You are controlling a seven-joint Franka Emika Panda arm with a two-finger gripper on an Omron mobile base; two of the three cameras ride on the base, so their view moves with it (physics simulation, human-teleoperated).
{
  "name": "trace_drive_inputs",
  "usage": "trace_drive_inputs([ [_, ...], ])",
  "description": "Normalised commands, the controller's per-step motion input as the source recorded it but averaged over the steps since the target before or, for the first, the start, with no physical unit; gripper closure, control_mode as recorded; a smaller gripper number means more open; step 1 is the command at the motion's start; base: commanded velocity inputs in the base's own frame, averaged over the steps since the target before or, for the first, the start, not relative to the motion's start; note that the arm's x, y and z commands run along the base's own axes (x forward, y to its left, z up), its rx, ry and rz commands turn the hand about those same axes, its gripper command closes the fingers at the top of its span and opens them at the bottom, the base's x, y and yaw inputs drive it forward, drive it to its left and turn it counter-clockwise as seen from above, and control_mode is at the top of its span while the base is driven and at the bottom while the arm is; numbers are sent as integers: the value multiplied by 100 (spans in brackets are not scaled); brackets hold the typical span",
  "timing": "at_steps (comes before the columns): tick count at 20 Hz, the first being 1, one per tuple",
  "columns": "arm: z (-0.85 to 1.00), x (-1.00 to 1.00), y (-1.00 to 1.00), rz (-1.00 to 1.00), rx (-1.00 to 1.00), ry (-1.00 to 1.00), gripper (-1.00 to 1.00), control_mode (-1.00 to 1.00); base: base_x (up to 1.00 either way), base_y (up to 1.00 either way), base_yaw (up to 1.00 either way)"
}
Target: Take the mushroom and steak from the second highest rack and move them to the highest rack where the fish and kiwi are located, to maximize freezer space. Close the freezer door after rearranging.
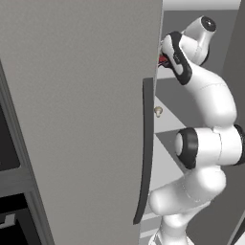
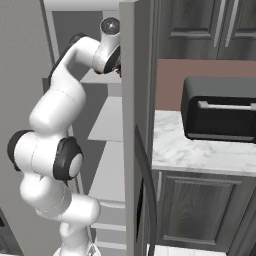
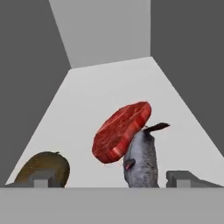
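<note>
In the hand view the red steak (image 3: 122,131) leans tilted against the grey-black fish (image 3: 141,164) on the highest rack (image 3: 109,83). A brown kiwi (image 3: 43,168) lies to their left. My gripper (image 3: 113,178) is open, fingertips (image 3: 41,179) wide apart and touching nothing, just short of the steak. The tiny tan mushroom (image 1: 158,111) sits on the second highest rack (image 1: 168,123), below my hand (image 1: 173,56). The freezer door (image 2: 129,100) stands open, edge-on, right of the arm.
The wide plain grey door (image 1: 81,119) with its long dark handle (image 1: 146,153) hides the left part of the shelves. Right of the freezer door a marble counter (image 2: 180,150) carries a black toaster oven (image 2: 220,110). Lower shelves (image 2: 112,175) run below.
</note>
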Motion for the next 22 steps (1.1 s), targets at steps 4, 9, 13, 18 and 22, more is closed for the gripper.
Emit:
trace_drive_inputs([
  [4, -2, -100, 6, 0, 0, -5, -100, -100, 0, 0, 0],
  [9, -1, -100, 1, 0, 0, -1, -100, -100, 0, 0, 0],
  [13, -2, -94, 0, 0, -3, 11, -100, -100, 0, 0, 0],
  [18, -41, -52, 0, 0, -16, 19, -100, -100, 0, 0, 0],
  [22, -37, -36, 0, 0, -10, 17, -100, -100, 0, 0, 0],
])
